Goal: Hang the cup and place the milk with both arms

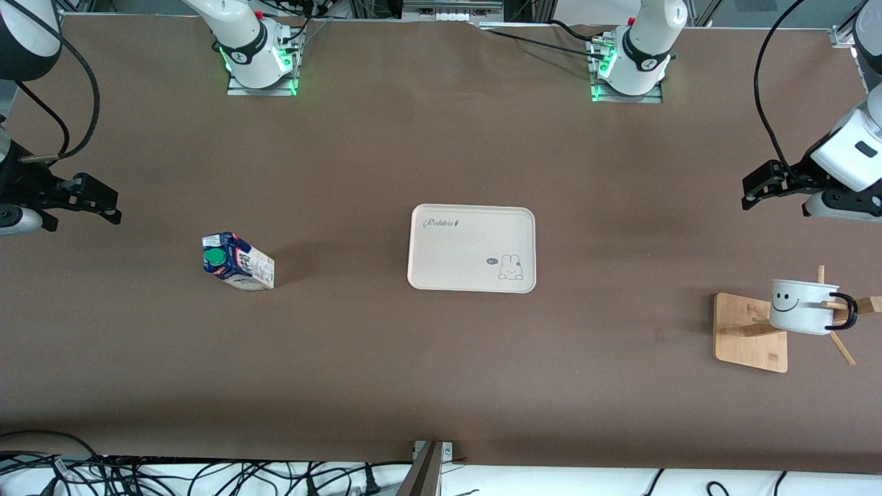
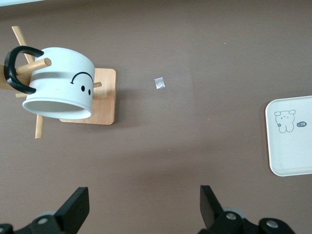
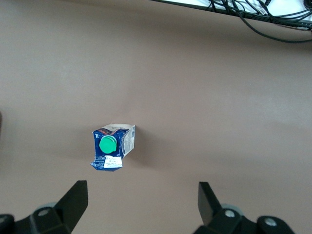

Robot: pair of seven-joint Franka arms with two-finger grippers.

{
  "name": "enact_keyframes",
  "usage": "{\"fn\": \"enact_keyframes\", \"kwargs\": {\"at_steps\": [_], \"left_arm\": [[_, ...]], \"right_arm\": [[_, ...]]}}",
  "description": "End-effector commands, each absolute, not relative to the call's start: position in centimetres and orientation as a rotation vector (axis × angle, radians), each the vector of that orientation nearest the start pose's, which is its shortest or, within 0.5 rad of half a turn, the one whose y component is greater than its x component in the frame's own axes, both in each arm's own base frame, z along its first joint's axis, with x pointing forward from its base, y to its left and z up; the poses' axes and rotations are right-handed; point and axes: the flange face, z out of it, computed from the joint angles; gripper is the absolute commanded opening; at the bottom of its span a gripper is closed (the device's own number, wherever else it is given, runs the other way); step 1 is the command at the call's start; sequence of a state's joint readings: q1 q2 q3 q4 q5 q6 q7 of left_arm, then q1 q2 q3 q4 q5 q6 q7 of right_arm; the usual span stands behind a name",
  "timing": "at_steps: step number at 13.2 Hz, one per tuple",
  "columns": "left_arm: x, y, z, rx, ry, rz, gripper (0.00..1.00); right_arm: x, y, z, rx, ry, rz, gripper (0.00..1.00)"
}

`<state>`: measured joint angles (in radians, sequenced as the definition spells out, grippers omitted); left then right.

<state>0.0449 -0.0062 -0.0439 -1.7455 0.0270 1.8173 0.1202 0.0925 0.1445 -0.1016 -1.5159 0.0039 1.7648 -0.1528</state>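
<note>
The cup (image 1: 803, 306), white with a black smiley face, hangs by its black loop handle on a peg of a wooden rack (image 1: 747, 337) at the left arm's end of the table. In the left wrist view the cup (image 2: 61, 83) is well clear of the left gripper (image 2: 145, 204), which is open and empty. From the front the left gripper (image 1: 754, 191) is up over bare table. The milk (image 1: 238, 262), green cap up, stands on the table toward the right arm's end. The right gripper (image 1: 107, 203) is open over bare table, apart from the milk (image 3: 112, 146).
A beige tray (image 1: 455, 255) with a rabbit drawing lies at the table's middle, nothing on it. A small scrap of tape (image 2: 159, 83) lies between rack and tray. Cables (image 1: 207, 475) run along the table edge nearest the front camera.
</note>
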Motion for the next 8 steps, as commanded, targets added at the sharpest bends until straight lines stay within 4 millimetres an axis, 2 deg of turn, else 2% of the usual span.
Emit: {"fn": "enact_keyframes", "kwargs": {"at_steps": [1, 4, 8], "left_arm": [[56.18, -0.35, 56.44, -3.079, 0.189, -0.080, 1.00], [56.23, -0.92, 56.51, -3.078, 0.198, -0.061, 1.00], [56.24, -0.64, 56.94, -3.086, 0.186, 0.007, 1.00]], "right_arm": [[61.18, 0.07, 59.69, -3.134, -0.211, -0.175, 1.00], [60.89, 0.94, 60.34, -3.120, -0.076, -0.190, 1.00], [60.81, 0.77, 60.25, -3.121, -0.091, -0.176, 1.00]]}}
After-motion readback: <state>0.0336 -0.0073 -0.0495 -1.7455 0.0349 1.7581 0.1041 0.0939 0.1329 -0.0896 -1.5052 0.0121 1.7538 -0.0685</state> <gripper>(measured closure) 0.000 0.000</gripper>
